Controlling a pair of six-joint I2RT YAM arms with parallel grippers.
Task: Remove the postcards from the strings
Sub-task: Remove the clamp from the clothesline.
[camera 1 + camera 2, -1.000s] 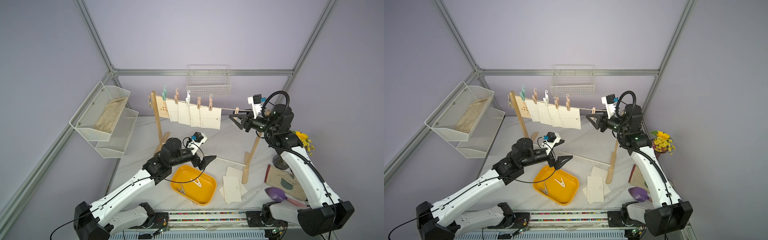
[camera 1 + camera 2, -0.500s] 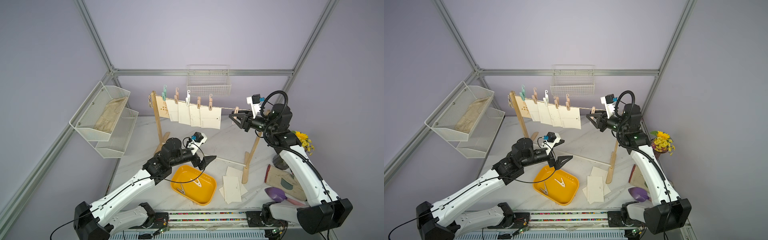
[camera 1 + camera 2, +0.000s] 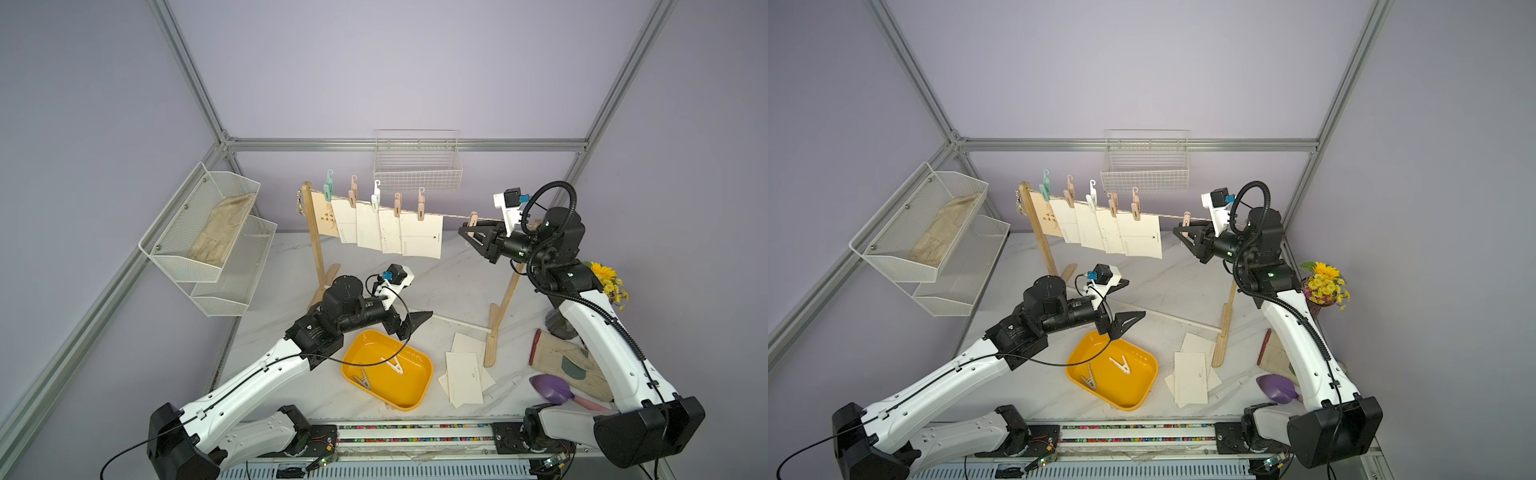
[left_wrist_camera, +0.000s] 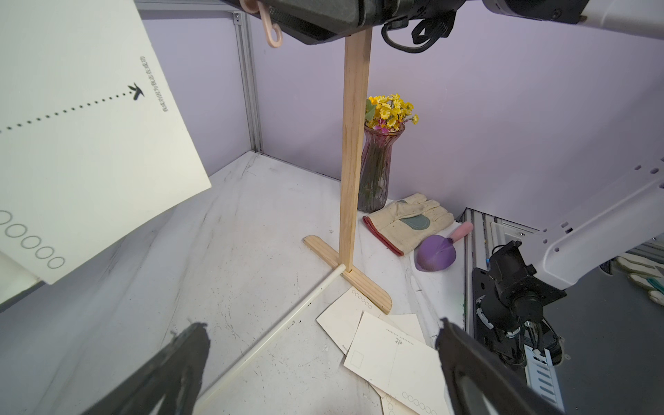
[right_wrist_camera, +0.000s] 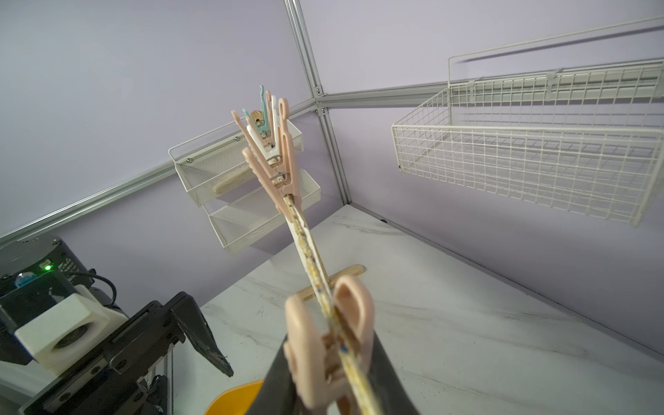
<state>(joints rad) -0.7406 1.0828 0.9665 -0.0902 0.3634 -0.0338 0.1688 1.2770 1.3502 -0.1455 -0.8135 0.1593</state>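
Right claw [image 3: 468, 232]: clamped on the lone pink clothespin [image 5: 328, 341], dark fingers pressing both of its flanks in the right wrist view. This pin sits astride the string [image 5: 309, 251] and holds no card. Judgement: the step is stripping this spare pin. To do it well, squeeze on the handle end so the pin's mouth gapes fully. Then draw it off square to the cord, not along it, so the line is not tugged and the right wooden post [image 3: 505, 307] does not rock. The yellow tray [image 3: 419, 395] already holds two pins and looks like the drop point. The nearest hanging postcard [image 3: 420, 236] is farther down the string toward the other post, with a stretch of bare cord between it and the claw, not touching. Behind it, four more postcards overlap in a row, each under its own pin. Loose postcards [image 3: 464, 376] lie on the table by the right post's foot. Left claw [image 3: 417, 325]: spread wide and empty, hovering above the tray's far edge, below the hanging row.
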